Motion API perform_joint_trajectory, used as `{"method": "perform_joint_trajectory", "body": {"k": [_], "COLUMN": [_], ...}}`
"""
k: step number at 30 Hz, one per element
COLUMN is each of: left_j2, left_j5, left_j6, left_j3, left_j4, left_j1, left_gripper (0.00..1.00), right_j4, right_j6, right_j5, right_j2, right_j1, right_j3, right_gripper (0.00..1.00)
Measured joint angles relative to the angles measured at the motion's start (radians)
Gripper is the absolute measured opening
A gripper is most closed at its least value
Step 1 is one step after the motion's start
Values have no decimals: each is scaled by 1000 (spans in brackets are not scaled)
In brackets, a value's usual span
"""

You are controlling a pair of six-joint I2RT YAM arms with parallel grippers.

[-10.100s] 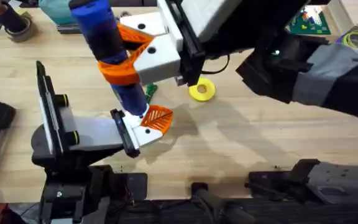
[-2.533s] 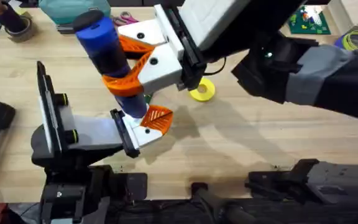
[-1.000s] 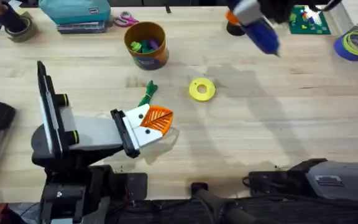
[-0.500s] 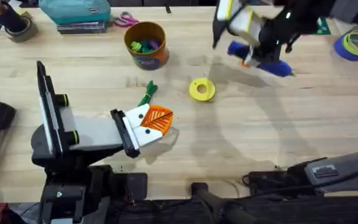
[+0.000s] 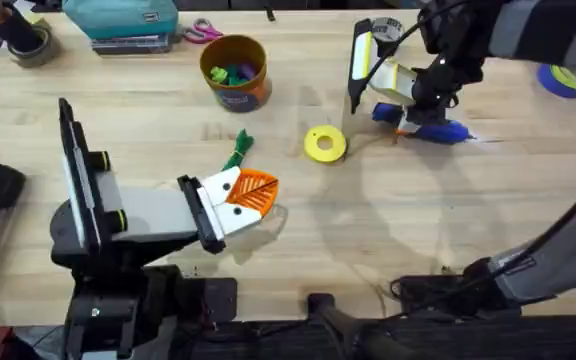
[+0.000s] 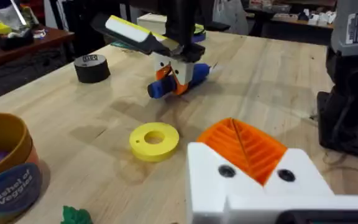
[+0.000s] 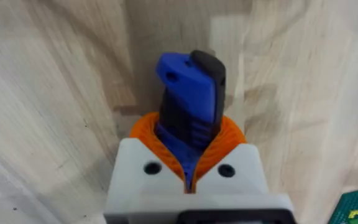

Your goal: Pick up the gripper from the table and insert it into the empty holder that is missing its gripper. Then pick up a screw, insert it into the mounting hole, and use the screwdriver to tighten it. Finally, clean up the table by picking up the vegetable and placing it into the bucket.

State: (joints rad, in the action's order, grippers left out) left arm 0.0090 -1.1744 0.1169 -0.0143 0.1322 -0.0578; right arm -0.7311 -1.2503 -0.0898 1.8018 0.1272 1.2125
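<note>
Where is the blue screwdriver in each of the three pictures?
Overhead: the screwdriver lies low over the table at upper right, in the right gripper.
Left wrist: far across the table, screwdriver beyond the yellow ring.
Right wrist: centre, screwdriver clamped between orange pads.
Shared landmark: the right gripper's orange pads around the blue body.

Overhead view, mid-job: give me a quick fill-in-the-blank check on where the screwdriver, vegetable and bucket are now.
1. The right gripper has its jaws shut on the ____, low over the table.
2. The vegetable lies on the table between the bucket and the ____ gripper.
3. The yellow ring lies flat on the ____.
4. The toys inside the bucket are ____ in colour.

Missing words: screwdriver; left; table; mixed
</note>
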Motion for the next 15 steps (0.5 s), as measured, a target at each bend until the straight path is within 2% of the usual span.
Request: {"method": "perform_joint_trajectory", "body": {"k": [3, 4, 9, 10, 15], "left_j2": [0, 0, 0, 0, 0], "left_j5": [0, 0, 0, 0, 0], "left_j6": [0, 0, 0, 0, 0], "left_j3": [0, 0, 0, 0, 0], "left_j4": [0, 0, 0, 0, 0], "left_j1": [0, 0, 0, 0, 0], "left_gripper": [4, 4, 4, 4, 4], "right_j4": [1, 1, 2, 2, 1], "right_j6": [-4, -4, -8, -13, 10], "right_j5": [0, 0, -7, -9, -15], "right_j2": [1, 2, 1, 1, -5], "right_j1": [1, 1, 1, 1, 6], "right_j3": [0, 0, 0, 0, 0], "right_gripper": [48, 119, 868, 959, 995]}}
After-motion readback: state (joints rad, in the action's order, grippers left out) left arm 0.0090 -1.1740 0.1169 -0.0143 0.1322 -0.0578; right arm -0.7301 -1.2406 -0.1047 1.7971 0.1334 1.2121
